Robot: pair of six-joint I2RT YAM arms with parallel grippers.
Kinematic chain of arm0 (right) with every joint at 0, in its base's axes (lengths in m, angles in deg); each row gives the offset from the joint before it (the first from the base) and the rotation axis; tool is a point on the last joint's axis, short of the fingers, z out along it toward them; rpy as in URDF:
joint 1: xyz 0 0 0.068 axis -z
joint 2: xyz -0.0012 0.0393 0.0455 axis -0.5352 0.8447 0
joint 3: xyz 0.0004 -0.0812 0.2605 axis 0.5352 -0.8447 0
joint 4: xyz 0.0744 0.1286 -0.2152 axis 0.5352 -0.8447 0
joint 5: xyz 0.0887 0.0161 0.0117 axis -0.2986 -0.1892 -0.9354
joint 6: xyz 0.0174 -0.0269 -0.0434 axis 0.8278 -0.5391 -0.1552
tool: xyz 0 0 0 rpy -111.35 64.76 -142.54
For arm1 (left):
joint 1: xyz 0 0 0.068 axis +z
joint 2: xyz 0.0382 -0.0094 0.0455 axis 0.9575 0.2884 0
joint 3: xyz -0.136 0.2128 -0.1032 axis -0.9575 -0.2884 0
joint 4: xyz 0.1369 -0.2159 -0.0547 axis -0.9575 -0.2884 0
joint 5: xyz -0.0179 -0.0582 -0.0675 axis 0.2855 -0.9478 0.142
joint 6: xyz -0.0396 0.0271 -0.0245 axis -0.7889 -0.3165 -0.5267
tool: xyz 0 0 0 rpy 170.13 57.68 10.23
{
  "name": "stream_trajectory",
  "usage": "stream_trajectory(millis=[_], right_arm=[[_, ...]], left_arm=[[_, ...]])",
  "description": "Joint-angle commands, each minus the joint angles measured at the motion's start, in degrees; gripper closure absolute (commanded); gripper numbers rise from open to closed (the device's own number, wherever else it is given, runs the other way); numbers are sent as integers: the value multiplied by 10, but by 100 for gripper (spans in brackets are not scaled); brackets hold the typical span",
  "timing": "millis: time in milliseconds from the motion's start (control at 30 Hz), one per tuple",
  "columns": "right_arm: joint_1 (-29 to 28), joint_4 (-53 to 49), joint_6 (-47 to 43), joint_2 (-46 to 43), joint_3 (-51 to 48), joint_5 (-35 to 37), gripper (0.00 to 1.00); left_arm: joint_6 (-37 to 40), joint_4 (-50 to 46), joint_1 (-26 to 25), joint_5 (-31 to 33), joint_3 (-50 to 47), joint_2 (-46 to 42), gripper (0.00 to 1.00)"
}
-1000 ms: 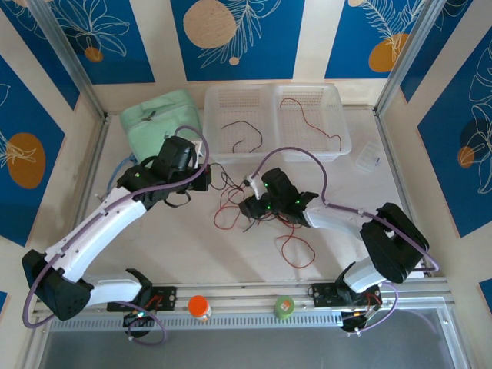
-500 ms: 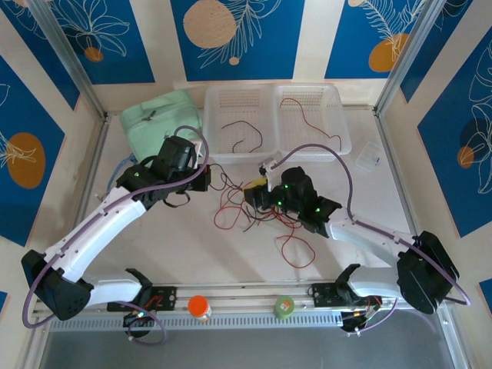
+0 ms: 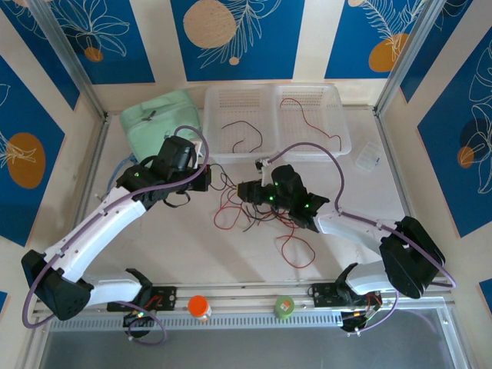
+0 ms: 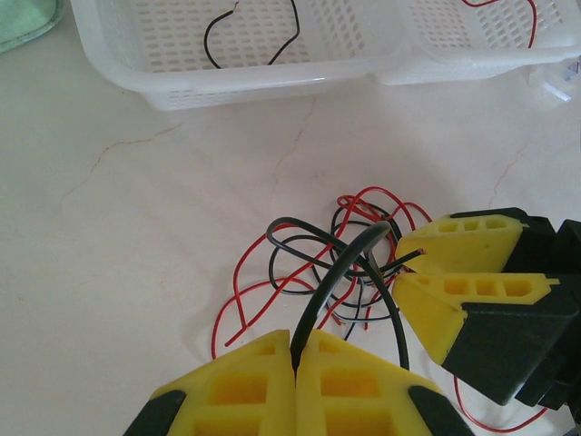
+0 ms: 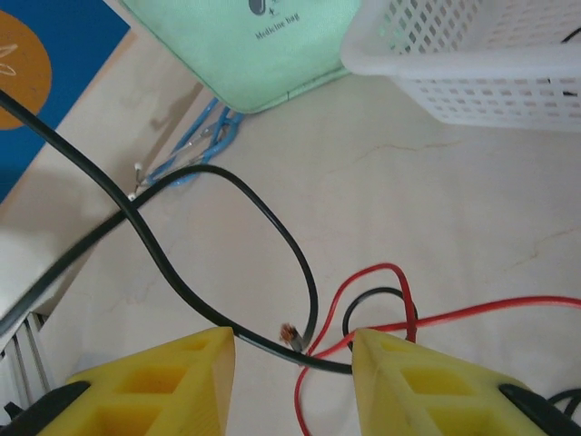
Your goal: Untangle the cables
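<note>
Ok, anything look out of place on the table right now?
Nothing spilled or broken. The thin red and black wires lie in one knot, with one black strand pinched in the left gripper. A blue-grey cord lies loose at the edge of the mint-green fabric bag.

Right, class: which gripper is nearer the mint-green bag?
Left. The left gripper is just in front and right of the bag, shut on a black cable; the right gripper is farther right, open at the cable tangle.
</note>
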Motion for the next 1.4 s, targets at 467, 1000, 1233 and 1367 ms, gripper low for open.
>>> stream_trajectory(millis=[467, 1000, 1233, 1367], right_arm=[[-7, 65, 45, 54, 24, 43, 78], [20, -28, -29, -25, 90, 64, 100], [107, -162, -149, -126, 211, 83, 100], [156, -193, -155, -140, 259, 39, 100]], left_arm=[[-5, 7, -3, -10, 5, -19, 100], [-1, 11, -4, -15, -29, -41, 100], [10, 58, -4, -44, -109, -85, 100], [21, 110, -4, -81, -149, -112, 100]])
